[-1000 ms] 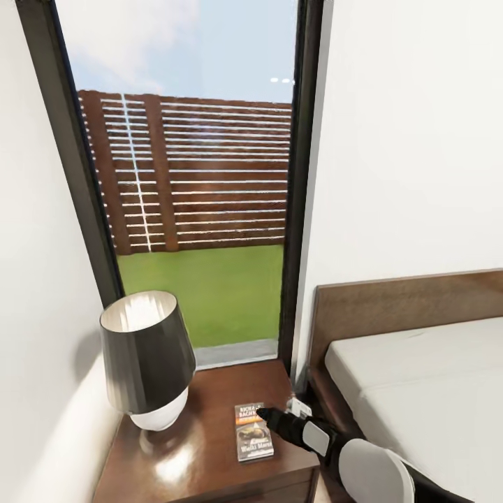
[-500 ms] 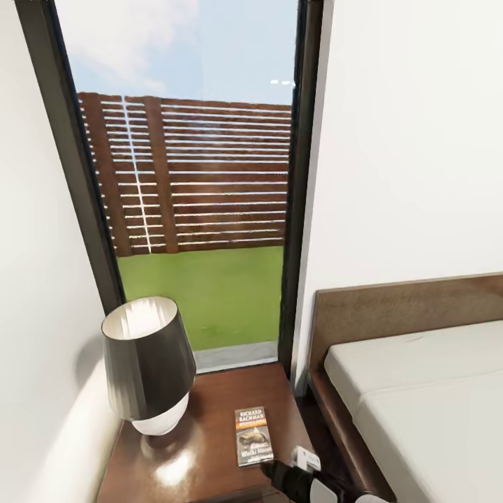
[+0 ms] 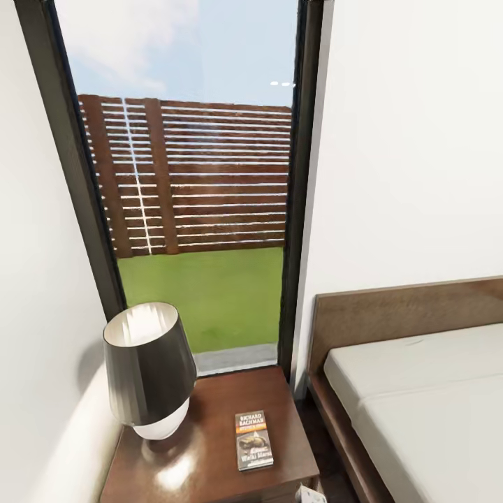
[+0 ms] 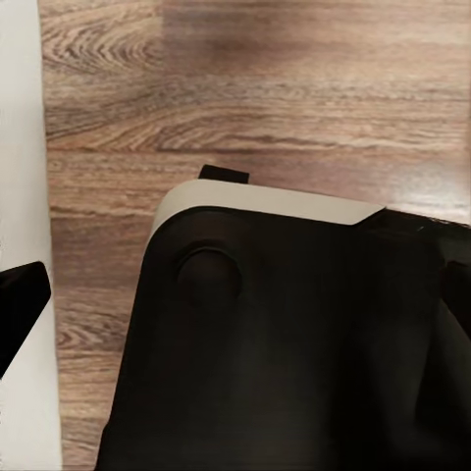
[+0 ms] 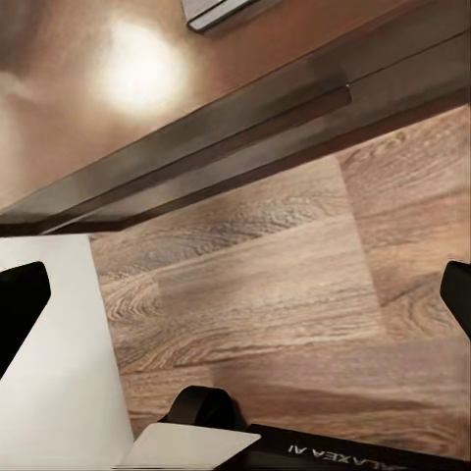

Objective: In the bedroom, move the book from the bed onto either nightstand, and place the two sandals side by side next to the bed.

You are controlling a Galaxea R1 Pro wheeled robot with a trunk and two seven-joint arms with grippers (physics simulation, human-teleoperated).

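Against the left wall, on the nightstand (image 3: 209, 419): dark-shaded lamp (image 3: 149, 367), upright. Just right of it, apart from the lamp, lying flat near the top's front right corner: book (image 3: 253, 440), cover up, touched by nothing. Further right, across a narrow gap: bed (image 3: 419, 391), mattress bare.

Book step looks done.

Possible trouble from here, as a judgement: clipping the nightstand's front edge (image 5: 196, 128) with the right arm while swinging away, close as it is, and jolting the book toward the corner or rocking the lamp. Also turning the base in so tight a corner and bumping nightstand or bed frame.

Left gripper (image 4: 235, 299): seemingly spread wide, grasping nothing, pointed down at the robot's own dark base (image 4: 294, 343) and the plank floor (image 4: 245, 98).

Right gripper (image 5: 235, 299): fingertips (image 5: 20, 304) spread wide, empty, touching nothing, looking down at floor below the nightstand's edge.
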